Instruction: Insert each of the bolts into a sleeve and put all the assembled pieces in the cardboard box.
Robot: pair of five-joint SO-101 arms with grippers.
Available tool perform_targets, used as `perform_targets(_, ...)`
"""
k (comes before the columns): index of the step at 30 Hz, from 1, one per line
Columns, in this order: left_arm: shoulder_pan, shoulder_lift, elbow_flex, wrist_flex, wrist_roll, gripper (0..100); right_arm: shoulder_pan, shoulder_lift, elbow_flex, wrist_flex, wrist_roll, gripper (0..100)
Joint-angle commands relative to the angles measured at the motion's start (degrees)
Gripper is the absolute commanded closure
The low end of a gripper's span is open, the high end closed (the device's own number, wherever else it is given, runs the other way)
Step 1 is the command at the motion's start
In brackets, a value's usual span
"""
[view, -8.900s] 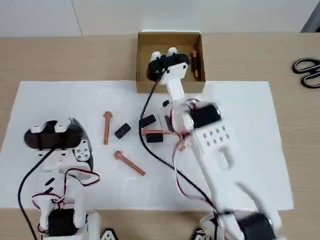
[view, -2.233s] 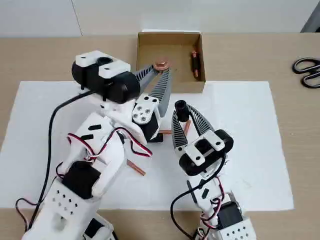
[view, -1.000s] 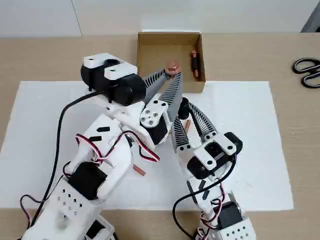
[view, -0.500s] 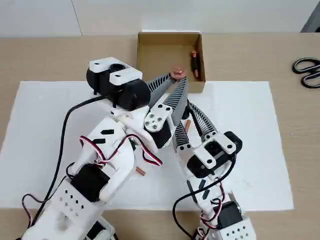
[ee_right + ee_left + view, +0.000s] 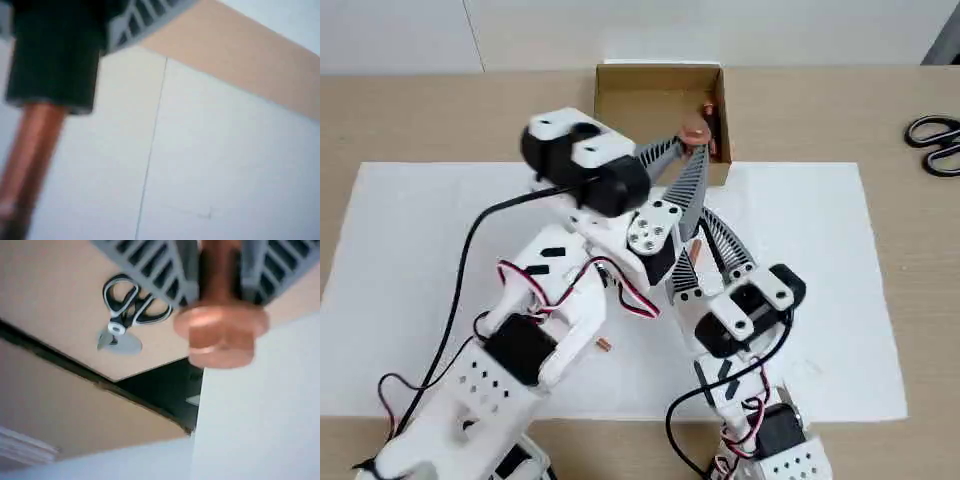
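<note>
1. Left arm: rises from the near-left corner of the table point(image 5: 440, 110) and slants across the white paper sheet point(image 5: 420, 260) toward the far edge; forearm long and stretched, wrist raised, claw aimed at the cardboard box point(image 5: 650, 105).
2. Left claw point(image 5: 692, 143): fingers point(image 5: 145, 270) pressed in on both sides of a copper bolt point(image 5: 695, 132), clamped on the shank just behind the head; in the left wrist view the head point(image 5: 220, 335) juts past the fingertips.
3. That bolt is held off the table, its head over the box's near wall by the near-right corner.
4. Right arm: base at the near edge, right of centre; folded short and upright, claw pointing toward the far edge and tucked under the left arm's wrist.
5. Right claw point(image 5: 695, 238): closed on a black sleeve point(image 5: 52, 60), held off the sheet; a copper shank point(image 5: 30, 150) shows past the sleeve's lower rim; cannot tell whether it sits inside the sleeve.
6. Box stands at the far edge, about centre; one assembled piece point(image 5: 711, 115) lies along its right wall.
7. Stub of another bolt point(image 5: 603, 345) pokes out from under the left arm, on the sheet.
8. Scissors point(image 5: 932, 143) lie on bare table near the right edge, well apart from both arms.
</note>
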Motion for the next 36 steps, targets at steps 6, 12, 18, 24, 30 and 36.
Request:
perform_targets(6,-0.09,0.00,-0.31,-1.49,-1.14,99,-0.40,-1.19,0.18,-1.45,-0.18,99.4)
perform_targets(12,-0.09,-0.35,-0.66,7.03,-1.14,99,-0.13,-1.19,0.26,-1.54,-0.18,99.4)
perform_targets(18,-0.26,-3.96,-0.31,12.66,-1.23,99,-0.13,-1.19,0.26,-1.80,-0.18,99.4)
perform_targets(24,-3.08,-5.71,-0.40,18.20,-1.41,93,-0.22,-1.19,0.26,-1.80,-0.18,99.4)
perform_targets(30,-2.90,-5.80,-0.40,25.85,-1.32,77,-0.13,-1.19,0.09,-1.63,-0.18,99.4)
perform_targets(36,-3.25,-5.98,-1.45,23.56,-1.49,76,-0.04,-1.19,0.09,-1.54,-0.18,99.4)
